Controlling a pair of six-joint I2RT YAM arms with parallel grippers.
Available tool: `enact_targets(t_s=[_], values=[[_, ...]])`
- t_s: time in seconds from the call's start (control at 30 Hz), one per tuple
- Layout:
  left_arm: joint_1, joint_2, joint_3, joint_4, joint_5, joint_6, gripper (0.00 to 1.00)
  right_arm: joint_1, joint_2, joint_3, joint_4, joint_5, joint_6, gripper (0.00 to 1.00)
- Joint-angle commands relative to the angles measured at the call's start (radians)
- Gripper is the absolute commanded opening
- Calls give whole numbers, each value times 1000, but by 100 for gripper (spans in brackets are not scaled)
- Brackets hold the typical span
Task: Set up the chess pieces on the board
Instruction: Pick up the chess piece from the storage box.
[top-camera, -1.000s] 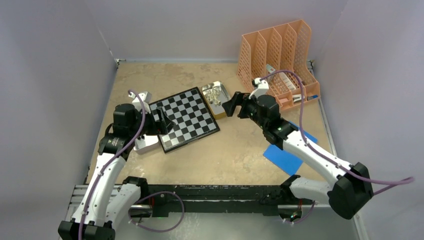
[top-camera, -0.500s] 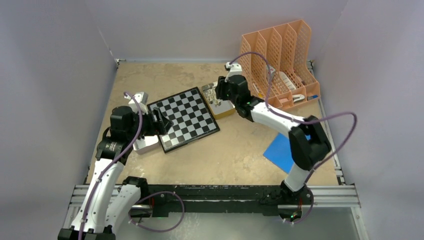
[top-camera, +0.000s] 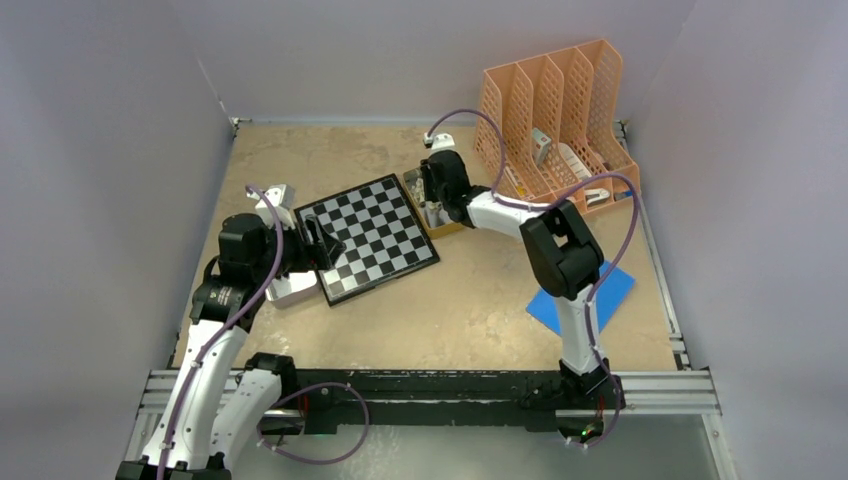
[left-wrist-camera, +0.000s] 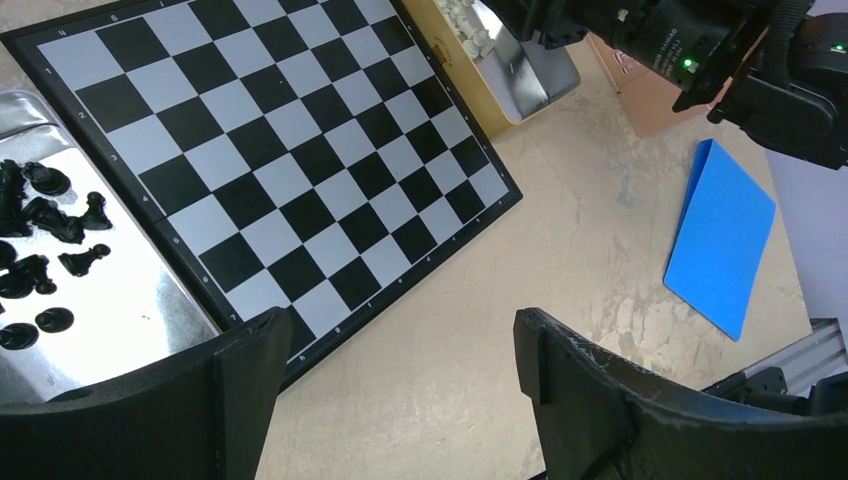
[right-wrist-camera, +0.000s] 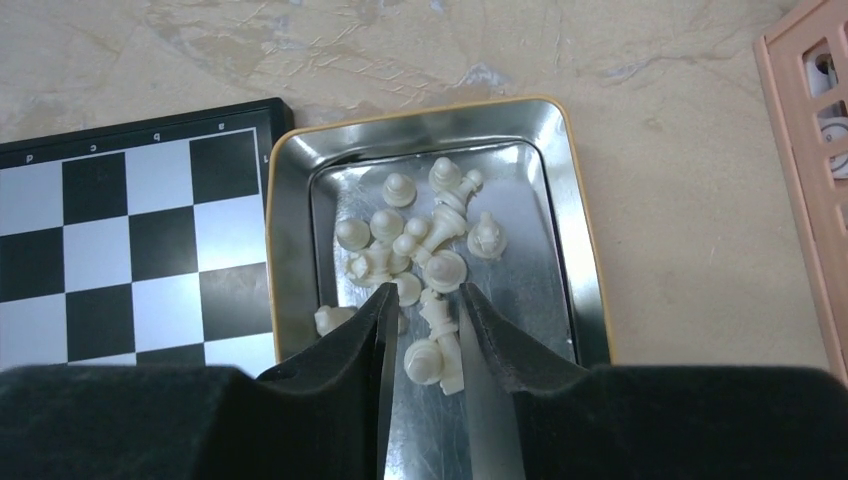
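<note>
Here, the right gripper (right-wrist-camera: 427, 297) is seen above the metal tray (right-wrist-camera: 565, 290) beside the board (right-wrist-camera: 130, 250), jaws narrowed over pale chess pieces (right-wrist-camera: 420, 240); none is clamped. The left gripper (left-wrist-camera: 400, 340) is seen with jaws wide apart.

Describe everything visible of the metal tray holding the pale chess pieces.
The tray is a shallow rectangular tin, shiny silver inside, with a yellowish outer edge. It lies flat on the tan table, its long side beside the board. A loose heap of pale chess pieces lies in it. The right gripper hangs above it, jaws over a few pieces; none is gripped.
</note>
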Motion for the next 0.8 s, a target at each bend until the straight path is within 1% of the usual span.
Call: enact_targets(t_s=[0.0,0.37,0.47,0.53,0.67,0.77], values=[[0,-7,-6,29,14,-10,82,-10,19,86,-3,30,-30,31],[0,-10,-6,27,6,-12,81,-17,82,133,-12,21,-44,29],[1,-11,-6,26,3,-12,81,-19,93,146,-23,16,-51,25],[0,-11,-6,25,0,-12,81,-19,95,147,-26,24,-53,24],[1,-12,-6,25,1,-12,81,-20,99,146,-24,24,-55,23],[0,-12,-6,24,0,-12,81,-20,106,155,-29,24,-54,24]])
